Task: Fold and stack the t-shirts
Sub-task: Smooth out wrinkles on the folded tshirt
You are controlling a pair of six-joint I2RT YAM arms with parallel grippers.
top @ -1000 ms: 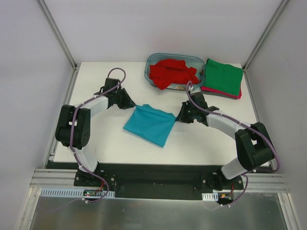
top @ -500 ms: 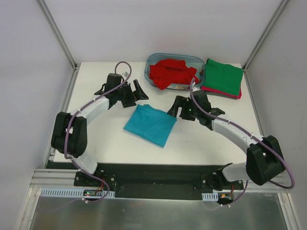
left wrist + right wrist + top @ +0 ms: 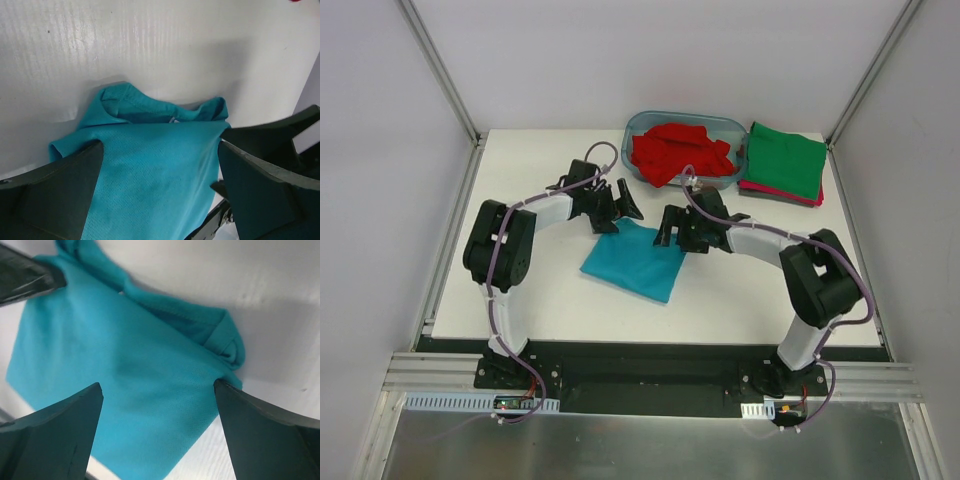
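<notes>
Both grippers had let go of the teal-blue t-shirt (image 3: 632, 262) since a second before, when they gripped its far corners and held the cloth stretched between them; the arms had since drawn in toward each other over its far edge. The shirt lay folded into a rough four-sided pad on the white table (image 3: 520, 290), near the middle and turned a little askew. Its top layer was smooth, while along the far edge the wrist views showed a collar seam and a small bunched fold poking out from under it. The left gripper (image 3: 618, 210) hung over the far left corner with its fingers spread wide and nothing between them but the cloth lying below. The right gripper (image 3: 672, 232) hung at the far right corner, likewise wide apart and empty. Each arm was bent sharply at the elbow, the forearms reaching inward so that the two grippers almost faced each other. Farther back, a red t-shirt (image 3: 678, 152) lay crumpled in the clear blue-tinted tub (image 3: 638, 128), and beside it to the right a folded green t-shirt (image 3: 785, 160) rested on a magenta t-shirt (image 3: 782, 196).
</notes>
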